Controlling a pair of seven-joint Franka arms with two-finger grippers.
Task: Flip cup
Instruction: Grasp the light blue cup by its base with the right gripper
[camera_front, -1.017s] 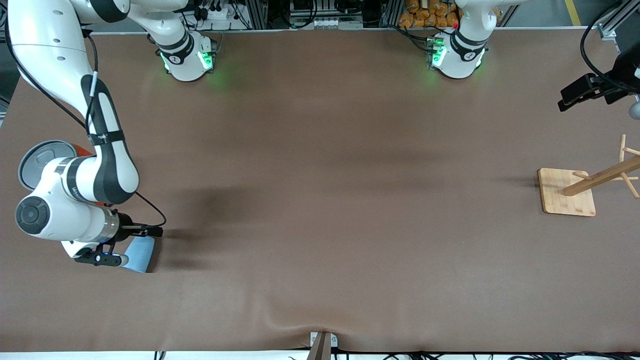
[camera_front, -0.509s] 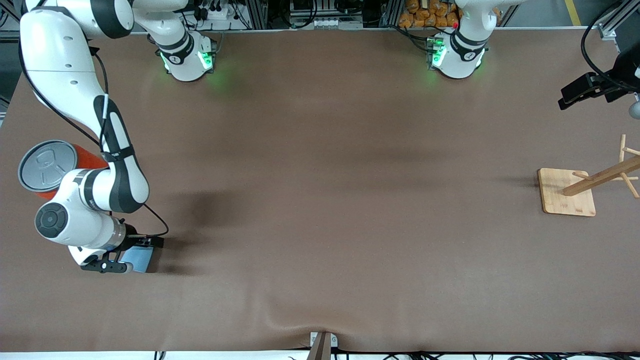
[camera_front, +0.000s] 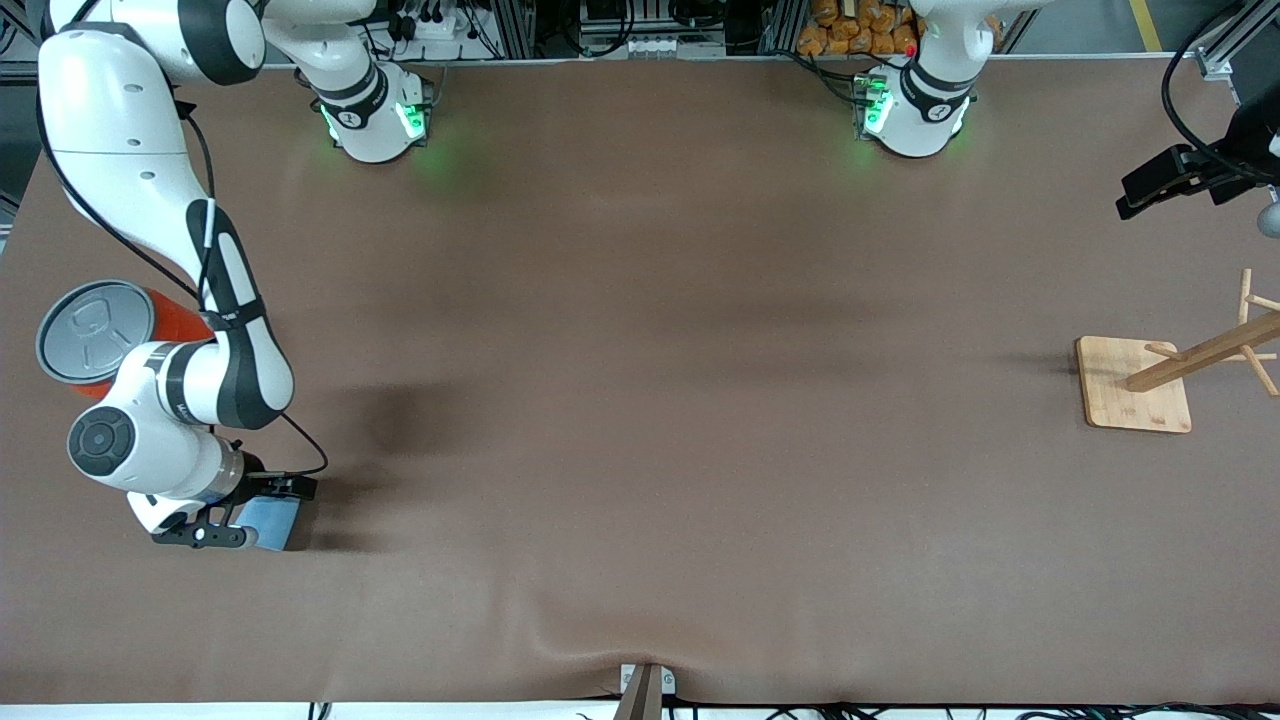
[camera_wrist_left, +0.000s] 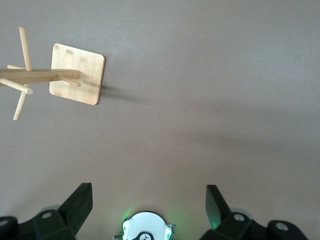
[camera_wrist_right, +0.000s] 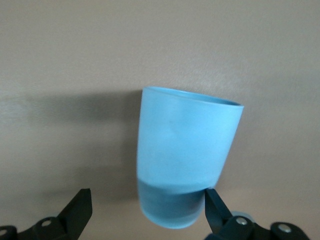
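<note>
Brown table (camera_front: 640, 400), my right gripper (camera_front: 262, 515) lower and closer to the cup (camera_front: 272, 522) than a second ago.
Its fingers (camera_wrist_right: 75, 212) stand wide open around the cup's narrow end, gripping nothing; my left gripper (camera_wrist_left: 149, 202) waits open above.

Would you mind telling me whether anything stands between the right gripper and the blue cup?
Nothing visible does: the open right gripper already has the cup between its fingers, one right at its side and the other apart from it.
</note>
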